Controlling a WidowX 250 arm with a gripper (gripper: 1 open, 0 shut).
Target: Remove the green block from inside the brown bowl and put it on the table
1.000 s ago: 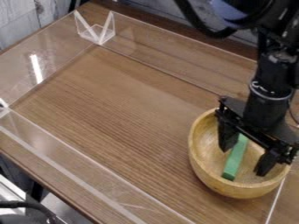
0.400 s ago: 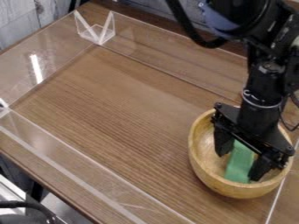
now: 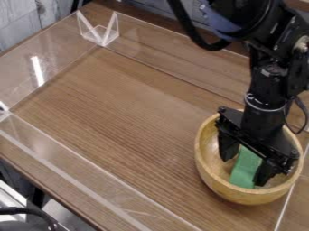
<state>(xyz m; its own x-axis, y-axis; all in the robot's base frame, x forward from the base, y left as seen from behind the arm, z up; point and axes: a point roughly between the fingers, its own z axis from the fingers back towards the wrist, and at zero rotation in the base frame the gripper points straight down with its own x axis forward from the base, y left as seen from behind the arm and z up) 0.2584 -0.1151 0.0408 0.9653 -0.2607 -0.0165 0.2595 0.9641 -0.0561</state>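
Gripper [image 3: 255, 163] jaws spread wide and pointing straight down straddle the long bright green rectangular block [image 3: 250, 168] lying inside the round light-brown wooden bowl [image 3: 218, 173] at lower right of the wood-grain desk [image 3: 121, 117]; centring before clamping should prevent slipping.

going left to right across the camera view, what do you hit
clear acrylic wall → bare table → brown bowl → green block inside the bowl, with the gripper open over it, fingers on either side
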